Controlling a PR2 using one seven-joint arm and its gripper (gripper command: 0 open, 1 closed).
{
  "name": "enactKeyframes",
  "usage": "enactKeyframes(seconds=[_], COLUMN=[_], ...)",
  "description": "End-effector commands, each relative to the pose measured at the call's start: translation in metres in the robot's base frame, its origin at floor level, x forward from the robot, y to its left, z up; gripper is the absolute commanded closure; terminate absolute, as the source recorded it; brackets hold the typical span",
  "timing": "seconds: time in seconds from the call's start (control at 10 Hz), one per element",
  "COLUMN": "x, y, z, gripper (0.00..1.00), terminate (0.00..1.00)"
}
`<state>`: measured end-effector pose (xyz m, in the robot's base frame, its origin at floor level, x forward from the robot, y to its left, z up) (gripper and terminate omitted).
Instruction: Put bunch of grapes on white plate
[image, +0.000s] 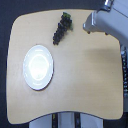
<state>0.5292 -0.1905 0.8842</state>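
The bunch of grapes (60, 29) lies on the wooden table (80, 75) near its far edge, a dark cluster with a green leafy stem at its upper end. The white plate (38, 67) rests on the table toward the exterior view's left, glossy and bare. A grey arm link (102, 21) reaches in from the upper right corner, to the right of the grapes and apart from them. Its fingers do not show clearly, so the gripper's state cannot be read.
The table has rounded corners and dark floor around it. A white base with dark straps (65, 121) shows below the table's near edge. Some small fittings (124, 65) sit along the right edge.
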Motion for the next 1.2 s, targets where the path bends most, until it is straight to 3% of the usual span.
enactKeyframes(seconds=[0.0,0.4,0.6,0.8,1.1], x=[0.078,0.100,0.096,0.078,0.076], y=[0.106,0.184,0.196,0.205,0.195], z=[-0.039,-0.085,-0.107,-0.133,-0.153], gripper=[0.00,0.00,0.00,0.00,0.00], terminate=[0.00,0.00,0.00,0.00,0.00])
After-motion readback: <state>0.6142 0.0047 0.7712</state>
